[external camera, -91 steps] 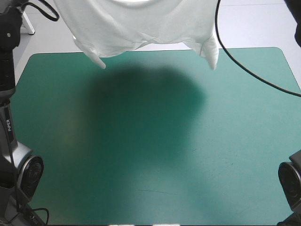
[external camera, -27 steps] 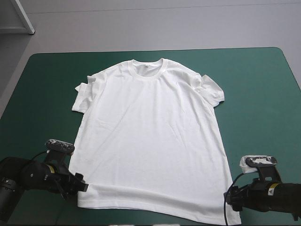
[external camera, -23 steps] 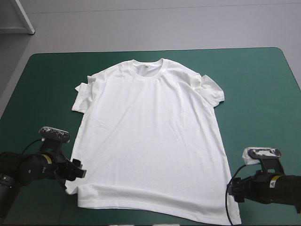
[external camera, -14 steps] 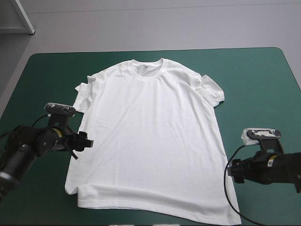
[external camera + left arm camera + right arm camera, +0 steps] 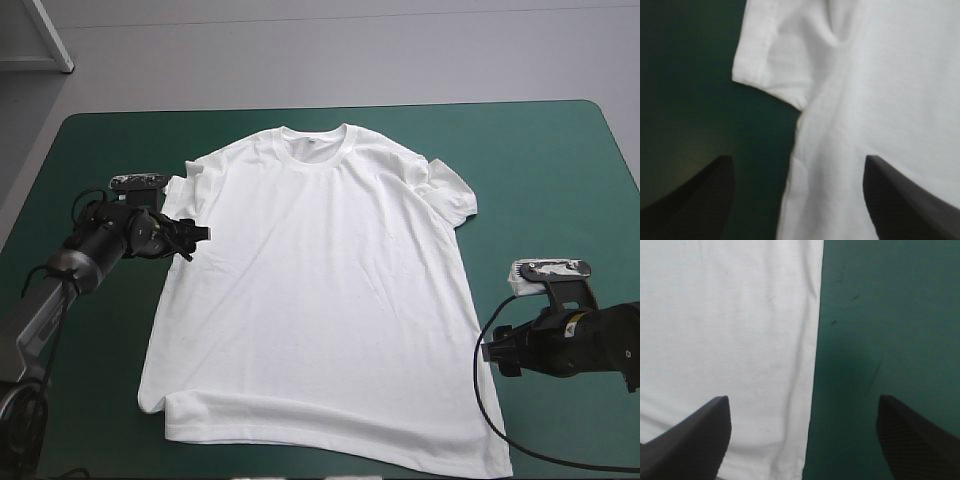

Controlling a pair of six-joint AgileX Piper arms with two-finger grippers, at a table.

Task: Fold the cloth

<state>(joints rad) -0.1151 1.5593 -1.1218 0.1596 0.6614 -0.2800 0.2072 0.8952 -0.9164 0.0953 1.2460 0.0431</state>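
From above we see the T-shirt [image 5: 320,290] flat on the worktop [image 5: 540,170] and the left pincer [image 5: 198,234] moved from its hem up to its sleeve [image 5: 185,195], likely to start folding; the left wrist view shows fingers [image 5: 700,190] apart there, and the right wrist view shows the right pincer [image 5: 802,399] apart astride the T-shirt's side edge.

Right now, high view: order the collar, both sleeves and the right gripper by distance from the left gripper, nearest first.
1. Near sleeve, beside the left gripper.
2. Collar, at the T-shirt's far end.
3. Far sleeve, opposite side.
4. Right gripper, beyond that side.
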